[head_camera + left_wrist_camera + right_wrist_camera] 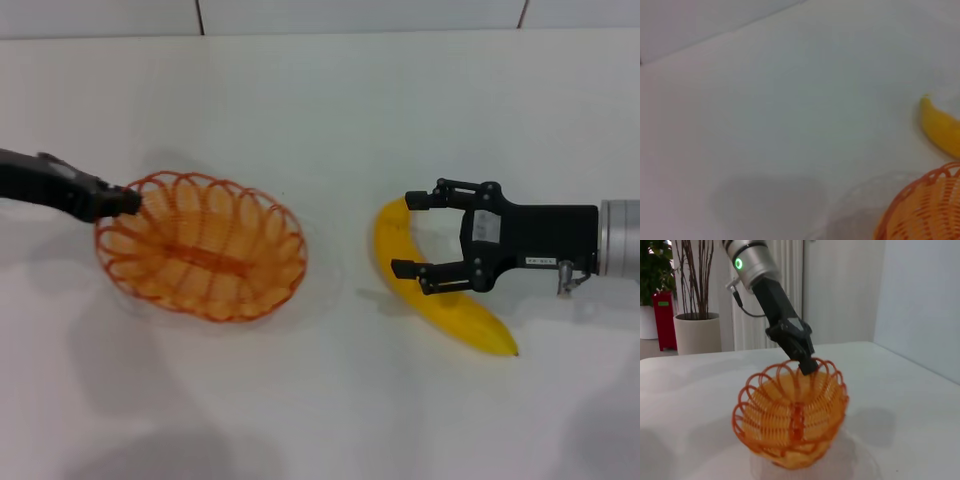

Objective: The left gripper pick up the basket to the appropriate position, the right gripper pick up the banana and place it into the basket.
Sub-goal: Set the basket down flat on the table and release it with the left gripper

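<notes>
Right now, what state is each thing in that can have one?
left pincer: shut on the basket's rim.
basket: empty, tilted, held by its rim.
right pincer: open, fingers above the banana.
banana: unpeeled, lying on the table, outside the basket.

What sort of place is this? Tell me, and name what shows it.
Probably an office or lab demo room, not a kitchen: a bare white table, potted plants and pale curtains behind it. The left gripper holds the basket.
</notes>
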